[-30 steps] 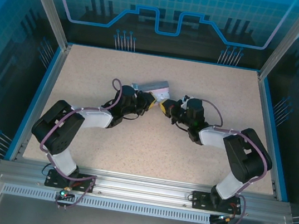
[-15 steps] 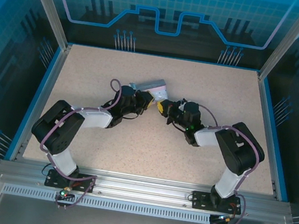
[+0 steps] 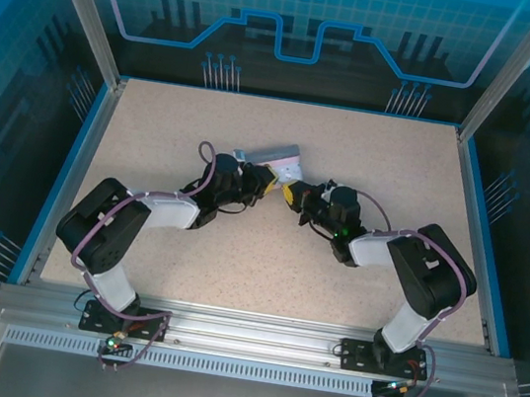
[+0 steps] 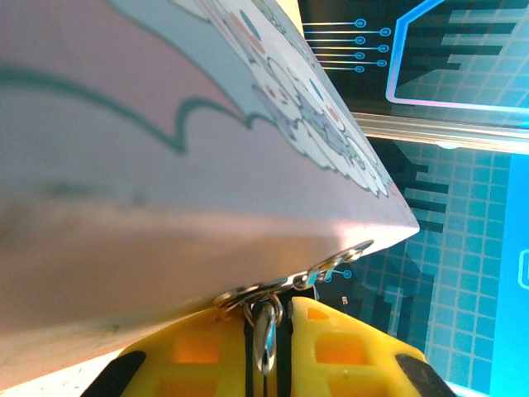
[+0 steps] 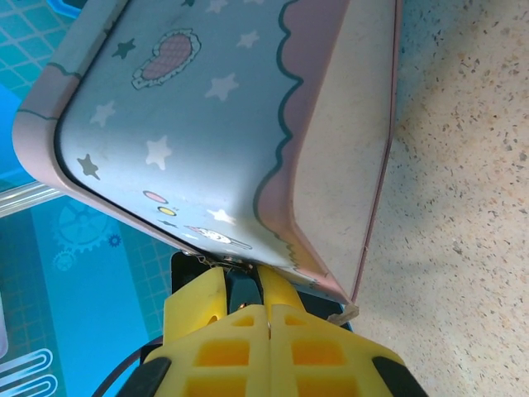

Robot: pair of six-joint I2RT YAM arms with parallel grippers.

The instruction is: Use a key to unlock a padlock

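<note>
Progress looks partial: the padlock (image 4: 264, 329) hangs from the metal clasp (image 4: 331, 266) at the lower edge of the tin (image 4: 165, 165), and nothing shows it undone. The left gripper (image 4: 266, 318) is clamped on that small metal piece just under the tin, yellow pads tight on either side. I judge it is steadying the padlock for the key. The right gripper (image 5: 245, 289) sits against the tin's underside from the opposite side, its jaws fully closed. Whether the key is pinched between them I cannot tell, since only a faint glint shows at the seam of the pads. By my reckoning, what is left is to find the keyhole, insert, turn and free the shackle.

Room is tight at the tin. From above, both grippers meet nose to nose just on the near side of it, and its rim and corner stand close over the fingers. Around the tin the table (image 3: 381, 156) lies open, its blue border (image 3: 460, 178) well away — so the arms can back off freely, but any wrist turn happens right against the tin.
</note>
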